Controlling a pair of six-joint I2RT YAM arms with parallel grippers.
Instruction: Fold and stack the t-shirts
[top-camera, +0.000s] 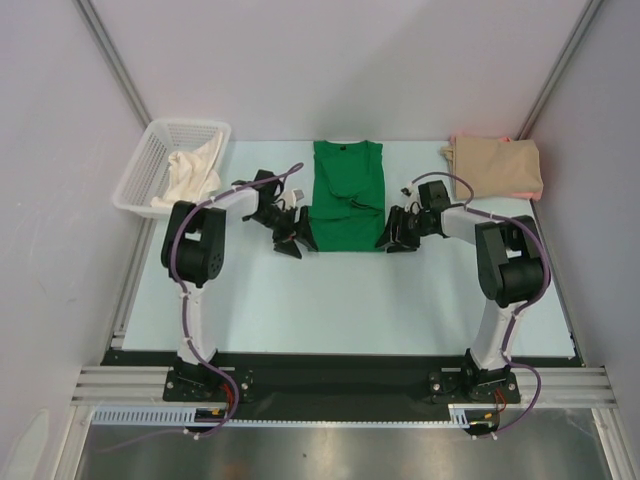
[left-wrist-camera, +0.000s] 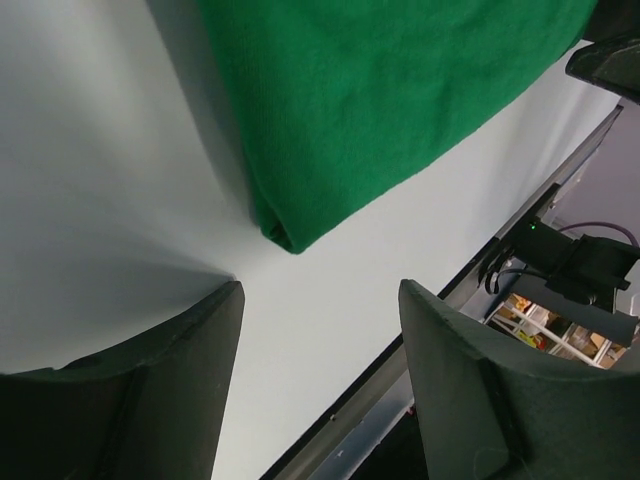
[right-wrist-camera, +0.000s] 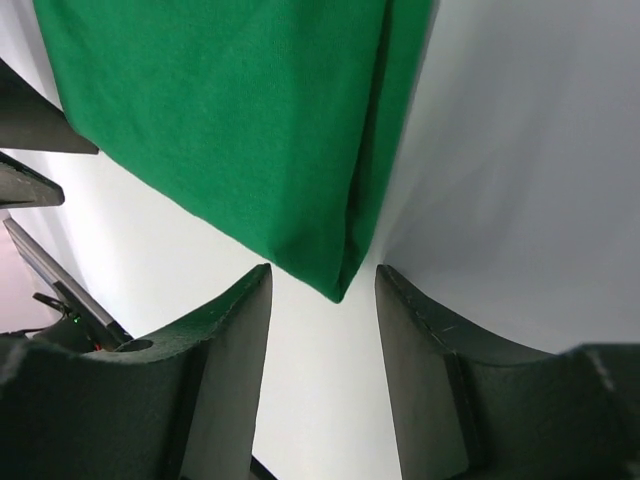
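Green t-shirt (top-camera: 347, 195): bright green, folded lengthwise into a narrow panel with the sleeves turned in and the collar toward the far edge.
Green t-shirt, place: flat on the table (top-camera: 300, 300), in the middle of its far half.
Green t-shirt, near hem: both corners are doubled layers, lying flat.
Tan t-shirt (top-camera: 497, 165): beige, folded into a compact rectangle, flat at the table's far right corner, well apart from the green one.
Pink edge (top-camera: 468, 138): shows from beneath the tan t-shirt at its far side.

White plastic mesh basket (top-camera: 140, 170) at the far left corner of the pale blue table (top-camera: 350, 300), overhanging its left edge. Along the near edge, a black base plate (top-camera: 340, 385).
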